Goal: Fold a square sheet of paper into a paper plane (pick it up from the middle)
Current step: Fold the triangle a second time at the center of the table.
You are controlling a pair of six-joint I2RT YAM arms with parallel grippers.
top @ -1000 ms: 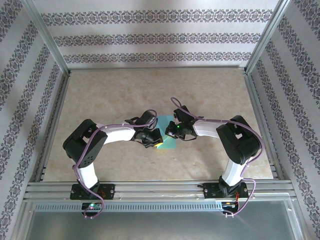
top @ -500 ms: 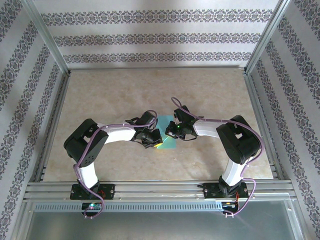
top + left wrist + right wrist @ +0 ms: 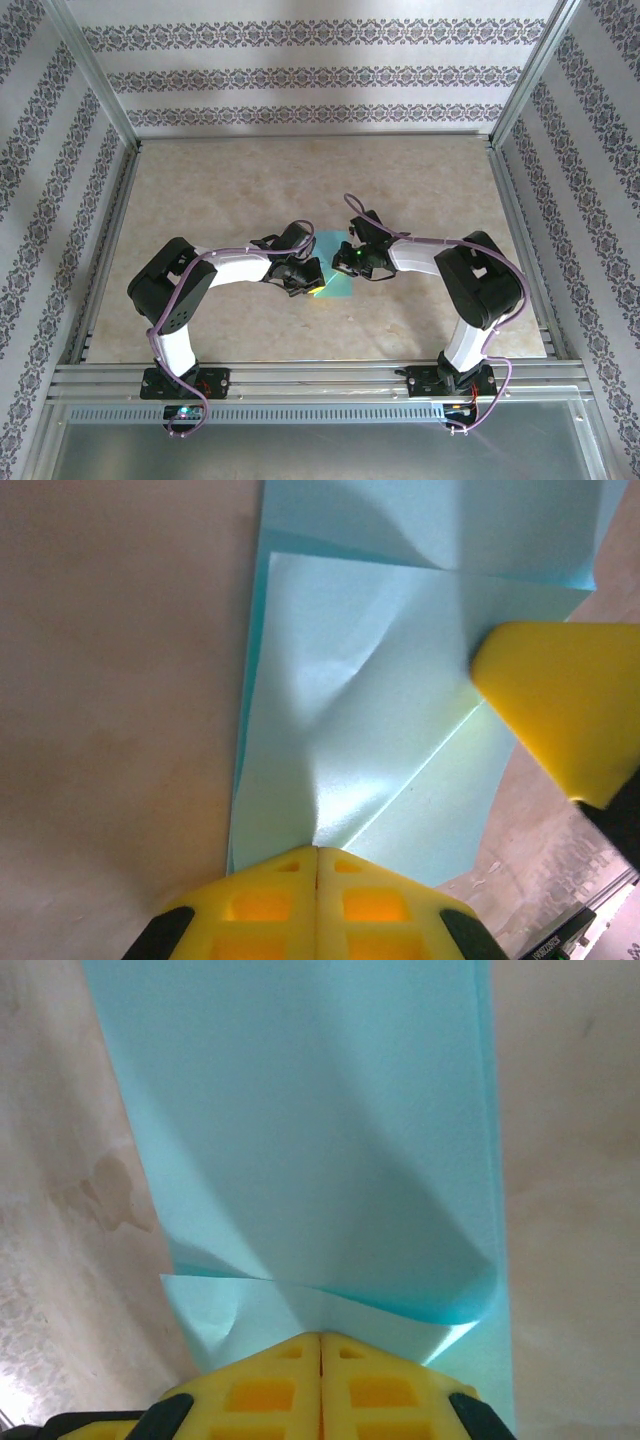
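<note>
Folding barely begun: paper sheet (image 3: 370, 730) part-creased on desk (image 3: 120, 680), left tool (image 3: 318, 852) and right tool (image 3: 320, 1338) each pinching an edge, most folds outstanding.

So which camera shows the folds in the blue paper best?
The left wrist view: the paper sits close, its folded layers and creases clear. The right wrist view shows one curled flap up close; the top view, a tiny teal patch.
</note>
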